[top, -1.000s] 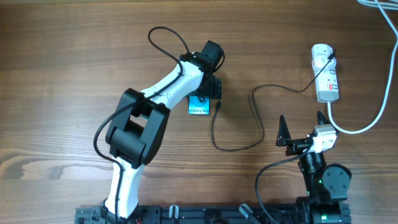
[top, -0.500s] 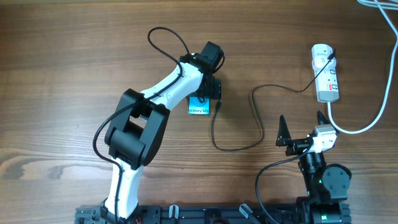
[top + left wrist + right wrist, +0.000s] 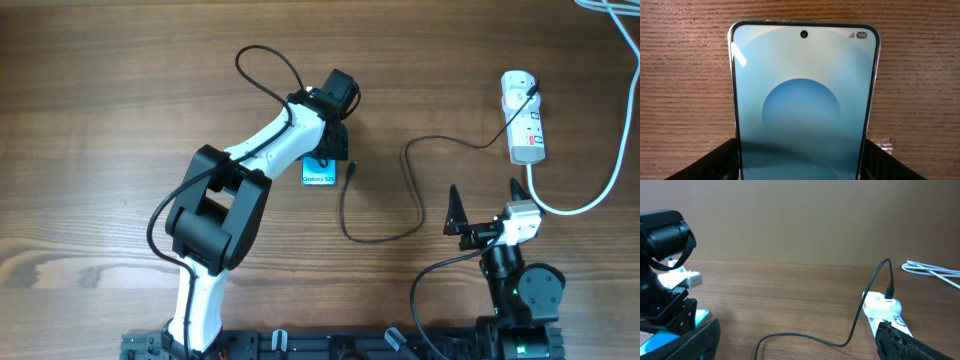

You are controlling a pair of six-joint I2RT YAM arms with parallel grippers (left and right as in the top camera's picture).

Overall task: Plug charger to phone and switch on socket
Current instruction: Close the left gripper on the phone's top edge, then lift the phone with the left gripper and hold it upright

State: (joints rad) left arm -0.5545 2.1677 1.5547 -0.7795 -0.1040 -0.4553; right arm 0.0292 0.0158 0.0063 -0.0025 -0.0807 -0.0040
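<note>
On the brown wood-grain table (image 3: 100,90) the small flat smartphone with the turquoise-cyan screen (image 3: 319,176) lies face up near the middle, its white lower band towards the robot's side; the left gripper (image 3: 801,162) is over it, and in the left wrist view its black fingers (image 3: 715,162) sit flush against both long edges of the phone's near end, clamped on it; the thin black charger cable (image 3: 342,210) runs from the elongated white power strip (image 3: 524,125) at the far right, bends across the table, loops towards the robot and rises again; its small black plug tip (image 3: 354,167) lies on the wood just beside the phone's right edge, apart from it; a black plug (image 3: 530,92) sits in the far end of the strip, and a thick white cable (image 3: 927,267) trails off to the right; the right gripper (image 3: 487,205) hangs near its own base, well apart from the strip and the phone, its jaws spread wide and holding nothing
</note>
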